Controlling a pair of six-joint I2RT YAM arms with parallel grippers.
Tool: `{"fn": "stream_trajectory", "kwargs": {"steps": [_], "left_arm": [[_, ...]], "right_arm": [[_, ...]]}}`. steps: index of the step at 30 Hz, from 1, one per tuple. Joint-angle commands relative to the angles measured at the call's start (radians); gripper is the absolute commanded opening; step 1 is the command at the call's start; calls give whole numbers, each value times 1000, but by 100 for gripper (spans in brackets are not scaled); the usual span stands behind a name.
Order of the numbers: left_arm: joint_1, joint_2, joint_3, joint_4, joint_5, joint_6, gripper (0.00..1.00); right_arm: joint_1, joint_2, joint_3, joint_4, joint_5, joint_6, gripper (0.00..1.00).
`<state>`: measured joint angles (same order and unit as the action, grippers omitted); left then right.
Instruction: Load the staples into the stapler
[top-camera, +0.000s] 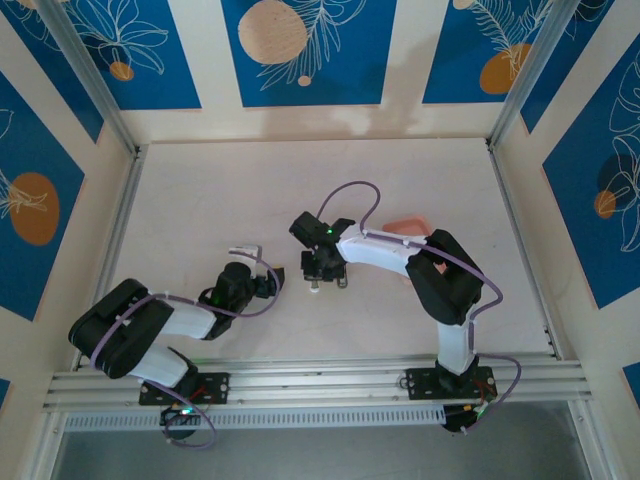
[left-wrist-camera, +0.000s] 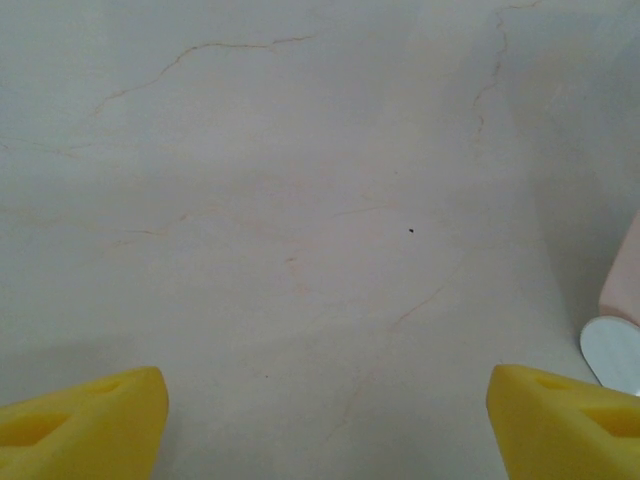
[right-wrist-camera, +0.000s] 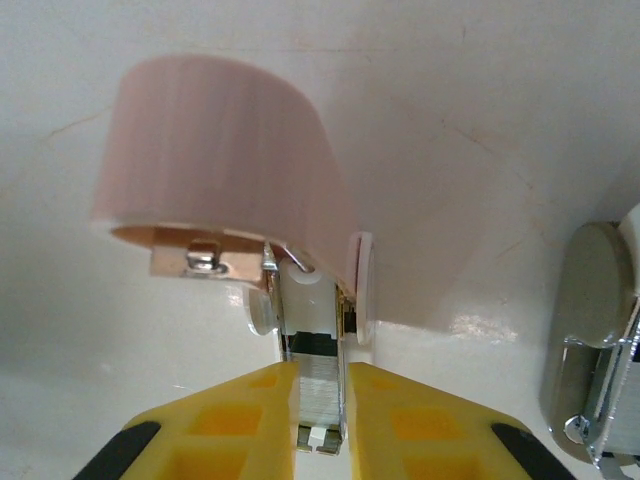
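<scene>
While the right end effector pinches narrow on the staples in the magazine of the open pink stapler near the middle of the desk, the left end effector hangs wide over the desk. A skewed strip could jam in the magazine, and the unsteadied stapler might tip.

Open stapler near the middle of the table, a little toward the near edge. Pale pink top cover swung up and back on white-capped hinge pins, shiny metal magazine channel laid bare below it. In that channel, lengthwise and flat, what looks like a short grey strip of staples, though too blurred to make out single ones.
</scene>
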<state>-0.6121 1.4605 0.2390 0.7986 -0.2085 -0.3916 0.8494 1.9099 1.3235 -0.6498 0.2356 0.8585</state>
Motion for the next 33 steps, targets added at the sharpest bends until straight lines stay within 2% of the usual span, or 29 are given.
{"fn": "stream_trajectory", "kwargs": {"steps": [1, 5, 10, 15, 18, 22, 28, 30, 33], "left_arm": [[13, -19, 22, 16, 41, 4, 83], [12, -58, 38, -37, 74, 5, 85], [11, -115, 111, -205, 89, 2, 88], [-18, -114, 174, -273, 93, -13, 88], [-56, -92, 219, -299, 90, -10, 88], [-116, -53, 280, -315, 87, -10, 88], [-196, 12, 370, -321, 68, -1, 87], [-215, 32, 400, -330, 63, 9, 87], [-237, 52, 440, -352, 57, 24, 87]], "right_arm": [[17, -25, -24, -16, -1, 1, 20], [20, -90, -47, 2, 30, -18, 22], [11, -197, -90, 30, 59, -73, 26], [-56, -319, -126, 23, 61, -184, 28], [-138, -393, -151, 6, 11, -251, 34], [-317, -436, -159, -93, -110, -320, 37], [-554, -400, -118, -235, -163, -509, 40], [-598, -361, -94, -272, -142, -566, 40], [-622, -297, -66, -312, 29, -611, 41]]}}
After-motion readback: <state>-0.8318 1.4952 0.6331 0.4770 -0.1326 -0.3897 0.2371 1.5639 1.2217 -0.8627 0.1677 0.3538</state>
